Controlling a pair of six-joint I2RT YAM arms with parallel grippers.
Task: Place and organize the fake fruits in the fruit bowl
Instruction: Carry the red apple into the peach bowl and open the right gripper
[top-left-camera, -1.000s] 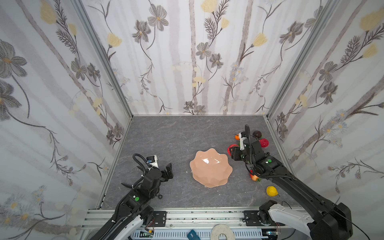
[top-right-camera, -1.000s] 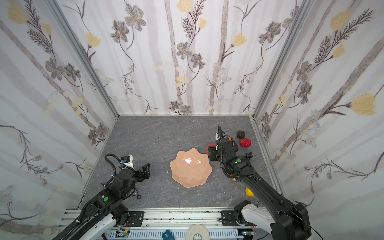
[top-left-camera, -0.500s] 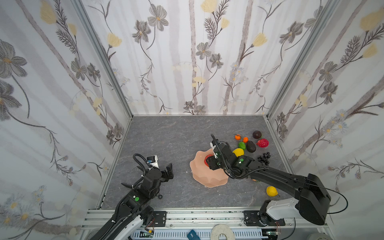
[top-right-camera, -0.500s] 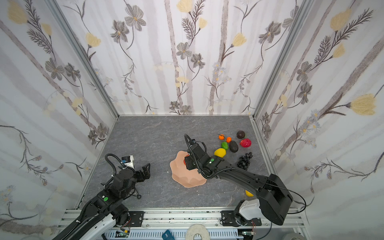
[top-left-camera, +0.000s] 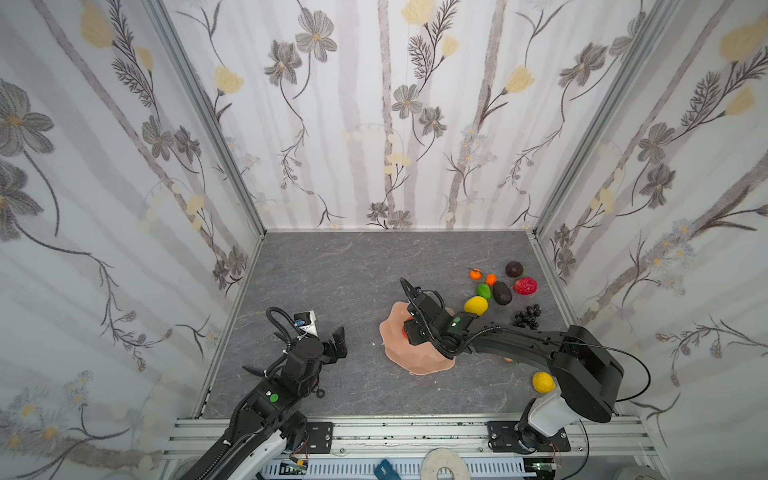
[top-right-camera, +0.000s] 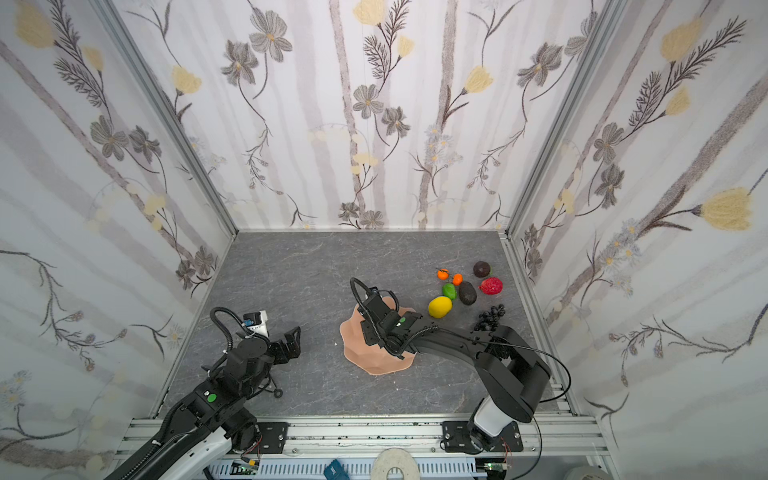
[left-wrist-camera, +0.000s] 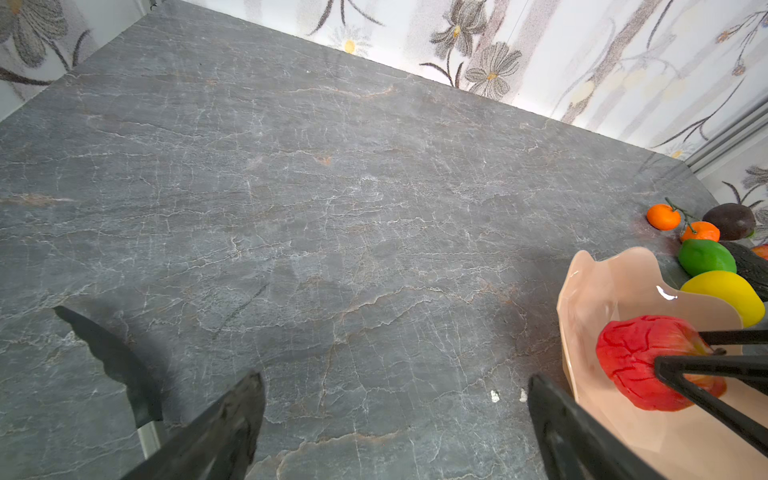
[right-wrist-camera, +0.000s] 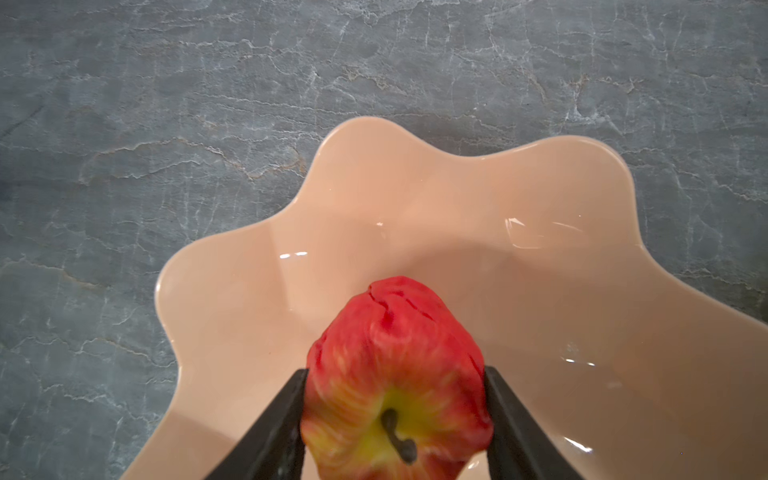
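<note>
Right tool (right-wrist-camera: 395, 373): clamped on the apple (right-wrist-camera: 390, 324), one finger on each side, stem end facing the wrist camera.
Apple: red, inside the bowl (right-wrist-camera: 249, 291) outline and over its inner surface. Can't tell whether it touches the bottom.
Bowl: peach, wavy rim, on the tabletop (top-left-camera: 332, 270) a bit right of centre. The right arm partly covers it in both top views.
Left tool (left-wrist-camera: 395, 384): jaws wide apart with nothing between them, low over bare tabletop left of the bowl, well apart from it.
Loose fruit: cluster on the tabletop between the bowl and the right wall.
Cluster: yellow fruit (top-left-camera: 476, 305) nearest the bowl, then lime (top-left-camera: 483, 290), avocado (top-left-camera: 502, 292), two oranges (top-left-camera: 475, 274), dark round fruit (top-left-camera: 514, 269), strawberry (top-left-camera: 525, 286).
Grapes (top-left-camera: 528, 316): black bunch just beside the right arm.
Lemon (top-left-camera: 543, 382): alone near the front edge, next to the right arm's base.
</note>
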